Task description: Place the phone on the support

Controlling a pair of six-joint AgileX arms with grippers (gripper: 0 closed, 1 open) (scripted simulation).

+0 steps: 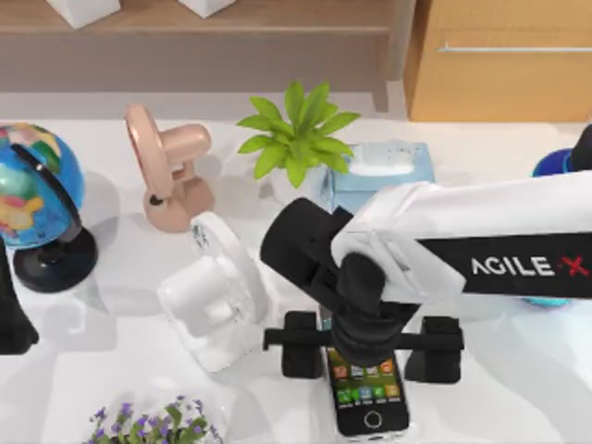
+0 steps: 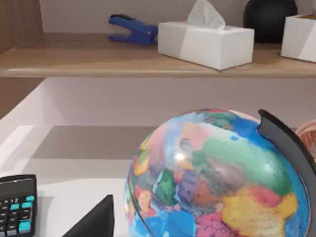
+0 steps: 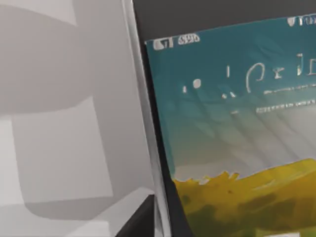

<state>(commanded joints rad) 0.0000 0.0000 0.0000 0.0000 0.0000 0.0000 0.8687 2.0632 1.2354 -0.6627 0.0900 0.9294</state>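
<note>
The phone [image 1: 371, 396] lies flat near the tabletop's [image 1: 518, 370] front edge, long axis front to back, directly beneath the right pincer [image 1: 370, 344] — its fingers spread wide to either side, not touching. The right arm reaches in from the right edge, wrist pointing down. The white support [image 1: 215, 298] stands just left.

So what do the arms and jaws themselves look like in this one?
The right arm has a white shell with a black panel reading AGILE X in white, the X red. Its wrist is black, and the right gripper is black with a crossbar carrying two blocky jaws. The left arm is a black part at the table's left edge.
</note>
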